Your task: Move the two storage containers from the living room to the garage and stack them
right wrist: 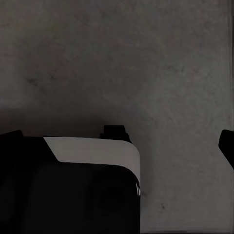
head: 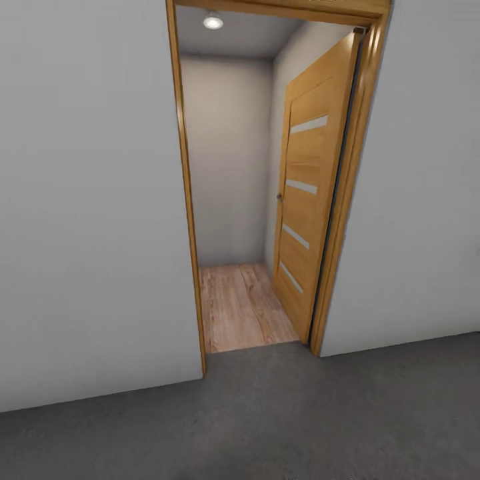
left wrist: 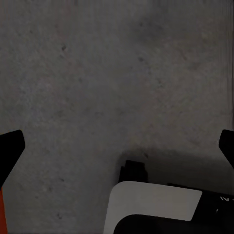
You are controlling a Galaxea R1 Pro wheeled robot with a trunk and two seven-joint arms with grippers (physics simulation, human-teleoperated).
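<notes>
The floor (head: 280,427), a flat dark grey, slightly mottled concrete-like surface, spreads across the lower part of the head view and runs up to plain white walls (head: 80,220) on either side of a doorway. The doorway has a honey-coloured wooden frame (head: 188,200). Its wood-panelled door (head: 308,193), with four pale horizontal slots, stands swung open against the right side of the opening. Beyond the threshold lies a strip of light wood-plank flooring (head: 240,307) in a small white-walled space, lit by a round recessed ceiling light (head: 213,22).

In the left wrist view, the left end effector (left wrist: 117,146) looks straight down at the same grey floor. Its two black fingertips (left wrist: 10,148) stand at opposite edges of the picture, wide apart, with nothing between them but bare concrete. A white and black part of the robot's base (left wrist: 156,202) lies on the floor beneath, casting a soft shadow. A thin sliver of red-orange (left wrist: 2,214) shows at the picture's edge beside one fingertip; what it belongs to cannot be told.

In the right wrist view, the right end effector (right wrist: 117,141) also faces the grey floor. One black fingertip (right wrist: 226,144) shows at the edge and the other merges with a dark mass opposite. They are spread apart and hold nothing. A white-topped black part of the robot's body (right wrist: 92,151) sits between camera and floor.
</notes>
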